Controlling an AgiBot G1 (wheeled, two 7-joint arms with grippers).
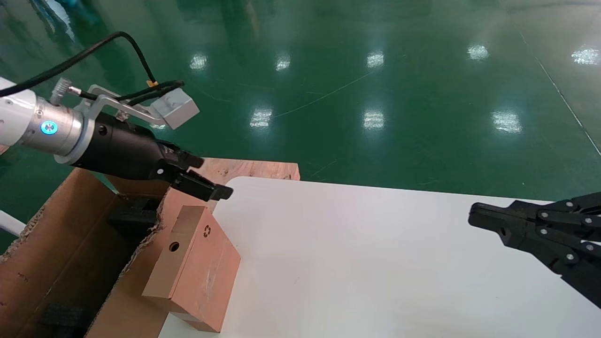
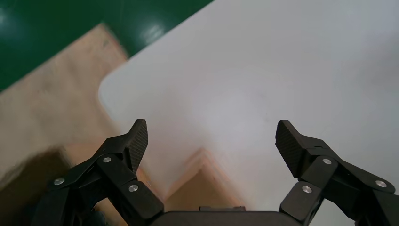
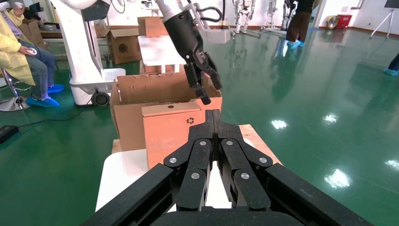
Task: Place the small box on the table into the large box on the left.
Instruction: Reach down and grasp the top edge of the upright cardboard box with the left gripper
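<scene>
At the table's (image 1: 375, 253) left edge in the head view: small box (image 1: 195, 270) tipped up against the large box (image 1: 51, 253), left gripper (image 1: 206, 180) just above it, holding nothing; right gripper (image 1: 483, 218) low at far right. Left wrist: fingers (image 2: 136, 141) spread wide, empty, over the small box's corner (image 2: 202, 186). Right wrist: right gripper (image 3: 214, 115) pressed closed, empty, facing the small box (image 3: 171, 129).
</scene>
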